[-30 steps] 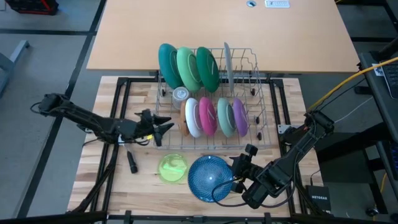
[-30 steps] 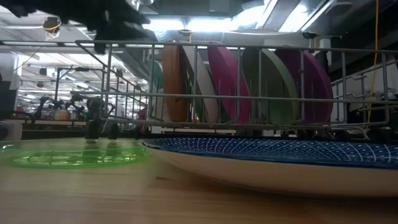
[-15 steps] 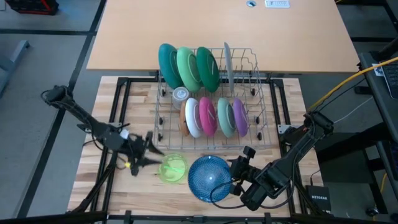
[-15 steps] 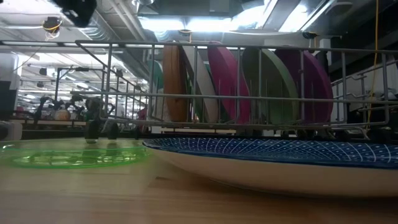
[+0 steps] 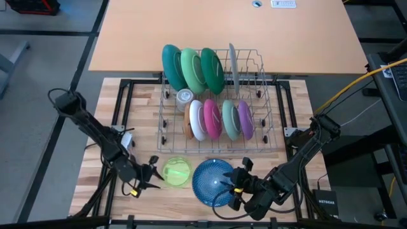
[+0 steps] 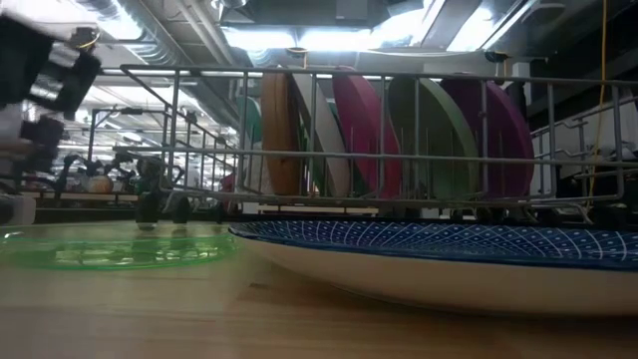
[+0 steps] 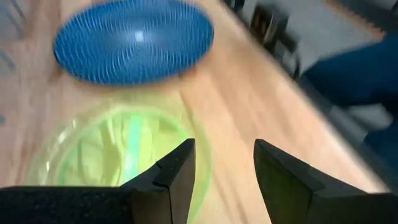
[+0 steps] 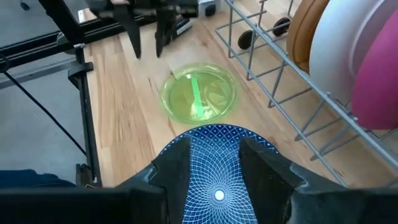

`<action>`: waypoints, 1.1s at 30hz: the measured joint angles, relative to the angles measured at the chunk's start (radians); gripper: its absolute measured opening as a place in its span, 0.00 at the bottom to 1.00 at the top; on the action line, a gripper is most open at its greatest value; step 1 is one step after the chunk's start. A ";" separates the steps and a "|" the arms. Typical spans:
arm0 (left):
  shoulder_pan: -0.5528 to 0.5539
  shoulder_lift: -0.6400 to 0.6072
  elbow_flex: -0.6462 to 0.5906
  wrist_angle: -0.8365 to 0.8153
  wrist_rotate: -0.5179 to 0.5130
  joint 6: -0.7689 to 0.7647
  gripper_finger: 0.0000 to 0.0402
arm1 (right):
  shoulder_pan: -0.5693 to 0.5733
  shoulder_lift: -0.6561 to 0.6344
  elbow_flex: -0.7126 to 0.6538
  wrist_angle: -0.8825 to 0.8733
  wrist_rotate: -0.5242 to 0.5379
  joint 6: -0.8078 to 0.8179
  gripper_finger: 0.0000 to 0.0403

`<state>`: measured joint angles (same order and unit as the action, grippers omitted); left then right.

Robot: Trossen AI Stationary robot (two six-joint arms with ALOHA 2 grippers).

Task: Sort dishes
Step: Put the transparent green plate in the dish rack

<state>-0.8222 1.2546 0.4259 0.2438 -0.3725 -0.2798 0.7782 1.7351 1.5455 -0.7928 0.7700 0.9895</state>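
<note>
Left pincer (image 5: 154,174) is hovering low over the near part of the desk (image 5: 108,133), just beside the clear green dish (image 5: 177,171), on its left side. From the left wrist view I am seeing its two fingers (image 7: 171,177) standing apart with a narrow gap, nothing between them, the green dish lying just past their tips.

Right pincer (image 5: 236,185) is hovering well above the right part of the blue patterned plate (image 5: 212,181). Its wrist view is showing the two fingers (image 8: 177,165) spread moderately, both in the air above the plate, with the plate surface showing in the gap.

Blue plate and green dish are both lying flat on the wood, side by side, near the front edge, in front of the wire rack (image 5: 261,105).

Rack is holding the rest on edge:
- back row: two teal plates (image 5: 172,63), a lighter green plate (image 5: 192,69) standing between them, and a thin grey plate (image 5: 233,63) to the right
- front row, left to right: tan (image 5: 188,121), white (image 5: 196,119), pink (image 5: 212,119), pale green (image 5: 229,119), purple (image 5: 245,119)

A small round pale item (image 5: 184,97) is sitting inside the rack between the rows; I cannot make out what it is.
</note>
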 joint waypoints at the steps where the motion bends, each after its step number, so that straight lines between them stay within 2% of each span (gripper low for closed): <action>1: -0.006 0.021 0.000 -0.012 -0.001 0.004 0.38 | 0.000 0.000 0.000 0.002 -0.001 0.000 0.36; 9: -0.030 0.169 0.005 -0.038 -0.025 0.136 0.38 | 0.000 0.001 0.000 0.021 0.001 0.000 0.36; 14: -0.029 0.229 0.066 -0.145 -0.101 0.271 0.38 | 0.000 0.001 0.000 0.021 0.005 0.000 0.36; 17: -0.029 0.258 0.100 -0.190 -0.111 0.345 0.38 | 0.000 0.001 0.000 0.021 0.005 0.000 0.36; 25: -0.029 0.307 0.124 -0.201 -0.107 0.413 0.38 | 0.000 0.002 0.000 0.013 0.005 -0.003 0.36; 33: -0.029 0.317 0.125 -0.199 -0.113 0.332 0.38 | 0.000 0.002 0.000 0.006 0.005 -0.003 0.36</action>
<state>-0.8509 1.5711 0.5510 0.0444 -0.4854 0.0522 0.7780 1.7367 1.5455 -0.7864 0.7746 0.9863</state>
